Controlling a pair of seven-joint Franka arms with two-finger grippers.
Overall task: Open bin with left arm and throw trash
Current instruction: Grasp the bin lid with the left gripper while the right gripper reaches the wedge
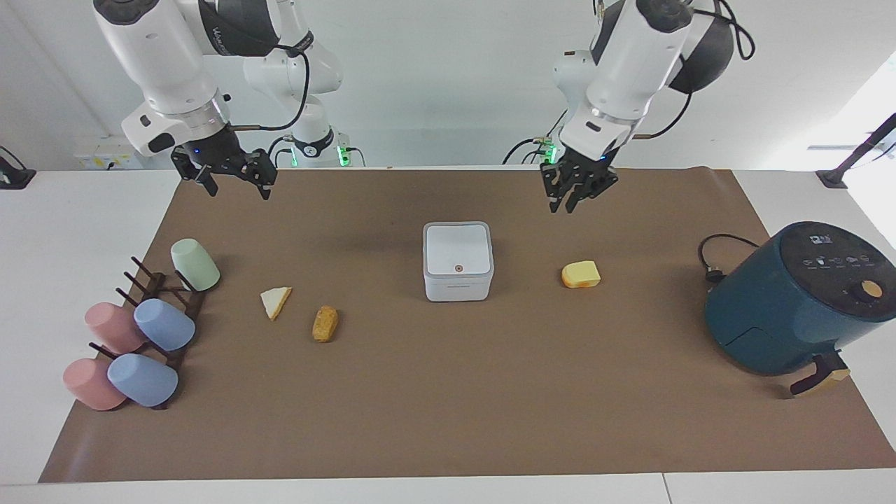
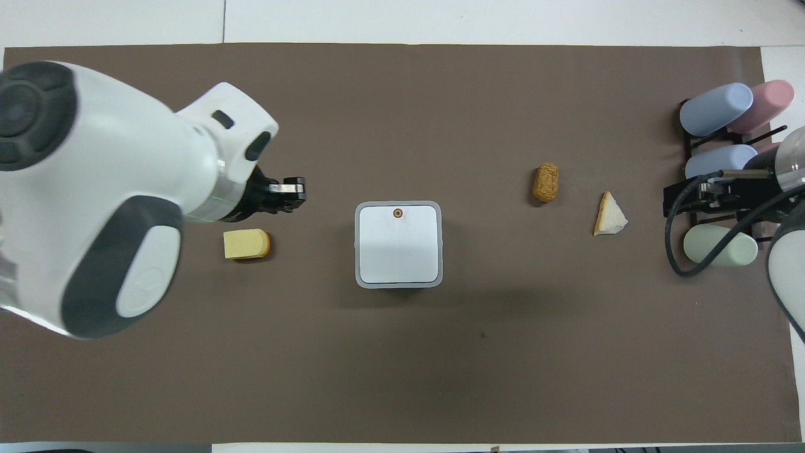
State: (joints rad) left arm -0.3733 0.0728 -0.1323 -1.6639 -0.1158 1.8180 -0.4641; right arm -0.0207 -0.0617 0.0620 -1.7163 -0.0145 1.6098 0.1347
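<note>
Beside the raised left end effector [image 1: 575, 198], closed bin [image 1: 458, 261] sits apart.

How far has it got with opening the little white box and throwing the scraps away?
Nothing is done yet: the bin has its lid down, and the bread wedge, nugget and cheese chunk lie on the mat. The left gripper hangs, empty, between bin and cheese chunk. The right gripper waits.

My big left arm [image 2: 107, 195] covers the air fryer in the overhead view. My right gripper [image 2: 710, 195] hides part of the cup rack [image 2: 692, 141] there, and my right arm [image 2: 786, 264] is cut off at the edge.
</note>
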